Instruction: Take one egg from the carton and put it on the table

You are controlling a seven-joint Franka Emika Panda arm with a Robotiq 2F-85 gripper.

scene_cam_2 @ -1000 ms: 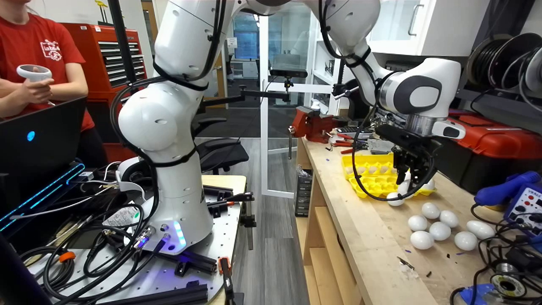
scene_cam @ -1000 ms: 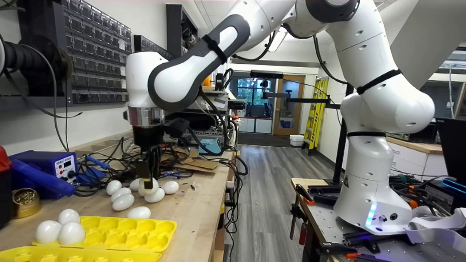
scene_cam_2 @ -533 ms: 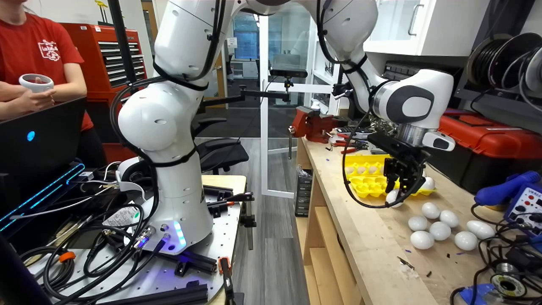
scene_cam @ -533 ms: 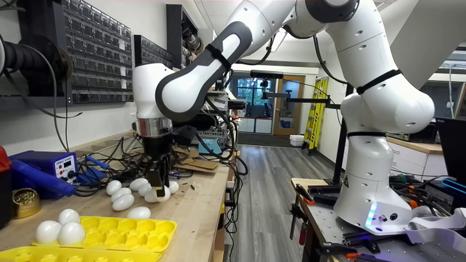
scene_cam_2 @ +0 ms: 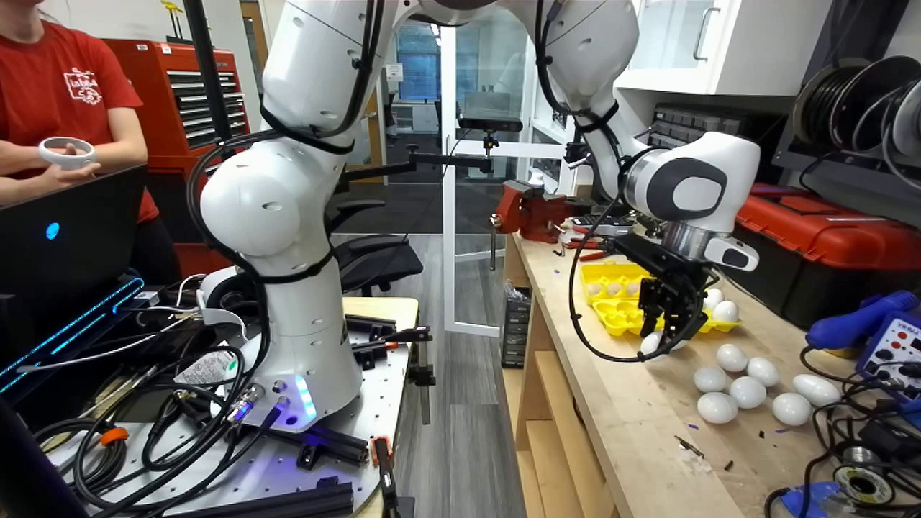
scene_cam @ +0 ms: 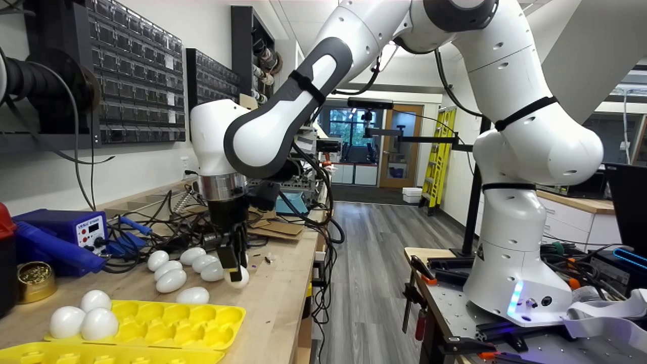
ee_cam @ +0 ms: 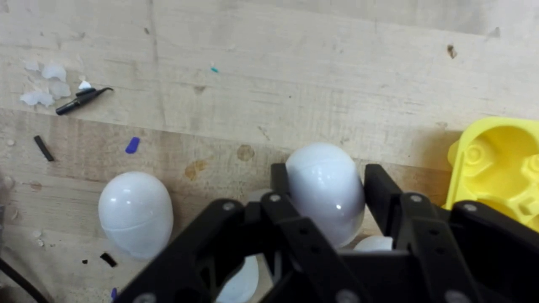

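and the gripper (ee_cam: 326, 172) has a white egg (ee_cam: 326, 195) pinched between its fingers (ee_cam: 382, 193), just right of centre in the wrist view, wooden table (ee_cam: 328, 88) behind it, yellow carton (ee_cam: 501, 166) at the right edge!

Wrist view: egg (ee_cam: 326, 194), 4 o'clock, glossy white. Two-finger gripper (ee_cam: 327, 180) black. Loose egg (ee_cam: 136, 212), 8 o'clock, white with faint line. Scrap (ee_cam: 132, 145), 9 o'clock, violet-blue. Egg carton (ee_cam: 499, 168), 3 o'clock, bright yellow. Workbench (ee_cam: 320, 97) pale tan, streaked grain, brown spots. Both exterior views: Panda arm (scene_cam: 500, 55) white edged dark grey, straps (scene_cam: 307, 87) black.
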